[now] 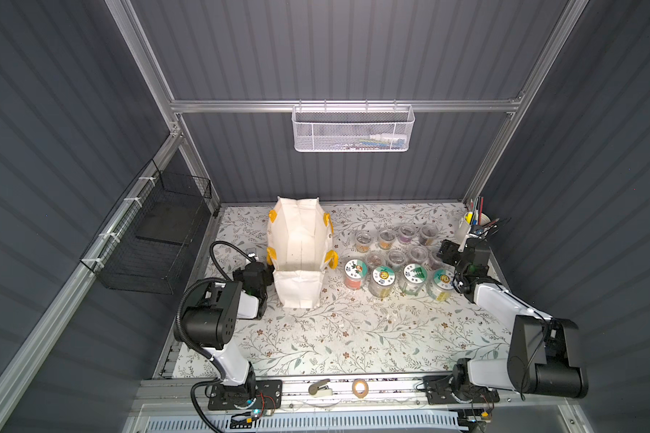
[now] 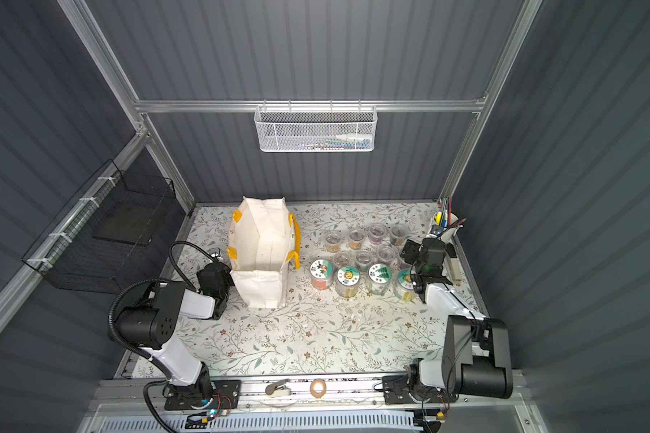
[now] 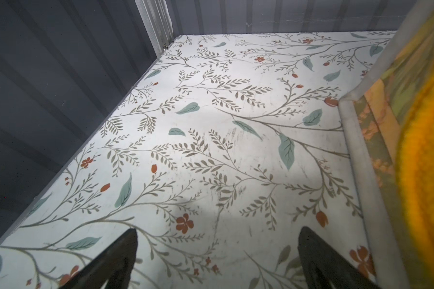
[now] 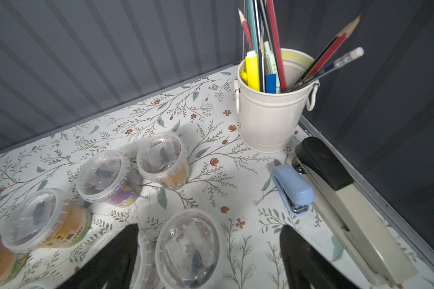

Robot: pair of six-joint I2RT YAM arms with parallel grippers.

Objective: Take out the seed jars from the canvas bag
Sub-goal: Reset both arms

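Top views: open table (image 1: 353, 337) before canvas bag (image 1: 301, 262).

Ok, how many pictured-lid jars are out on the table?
4, in a row right of the bag, in front of the small cups: one jar nearest the bag, then a second, third and fourth. None visible inside the bag.

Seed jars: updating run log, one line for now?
seed jars: on table | canvas bag: upright | left gripper: open | right gripper: open

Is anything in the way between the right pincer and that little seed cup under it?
Nothing visible: the open right pincer hangs above the seed cup, with a neighbouring cup close beside it.
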